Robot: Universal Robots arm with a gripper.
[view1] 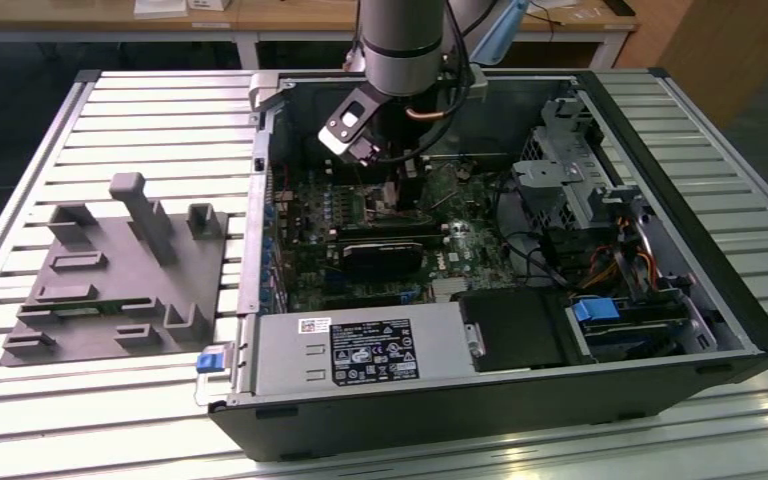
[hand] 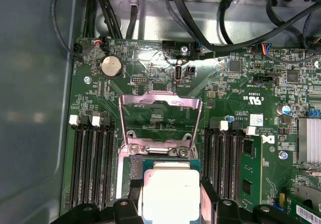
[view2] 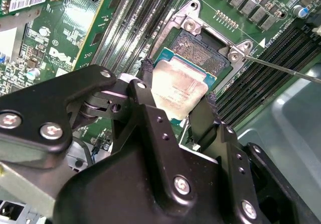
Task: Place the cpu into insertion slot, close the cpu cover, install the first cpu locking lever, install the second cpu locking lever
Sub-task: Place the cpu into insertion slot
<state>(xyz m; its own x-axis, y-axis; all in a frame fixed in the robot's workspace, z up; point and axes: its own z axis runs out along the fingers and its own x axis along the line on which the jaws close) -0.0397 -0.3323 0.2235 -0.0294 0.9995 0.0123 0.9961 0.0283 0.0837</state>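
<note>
— Start with the big items.

— Slatted metal counter (view1: 131, 110). On it lies an opened computer case (view1: 491, 410), side panel off. Beside the case, to the exterior view's left, sits a grey moulded fixture (view1: 104, 290). The robot arm (view1: 404, 40) reaches down into the case from above.

— Inside the case?

— Green motherboard (hand: 150, 58), with memory slots flanking the socket on both sides.

— The socket itself?

— The cpu cover (hand: 159, 101) is swung open on its hinge, and board shows through its window. The insertion slot (view2: 198, 50) lies exposed, dark centre and silvery rim. A thin wire lever (view2: 281, 68) juts out from one corner.

— And the chip?

— The pincer (view2: 178, 86) is closed onto the cpu (hand: 170, 191), one black finger (view2: 145, 76) against each of two opposite edges, metal top facing up. The cpu sits over the near edge of the insertion slot, covering part of it. I cannot tell whether it touches the slot.
</note>
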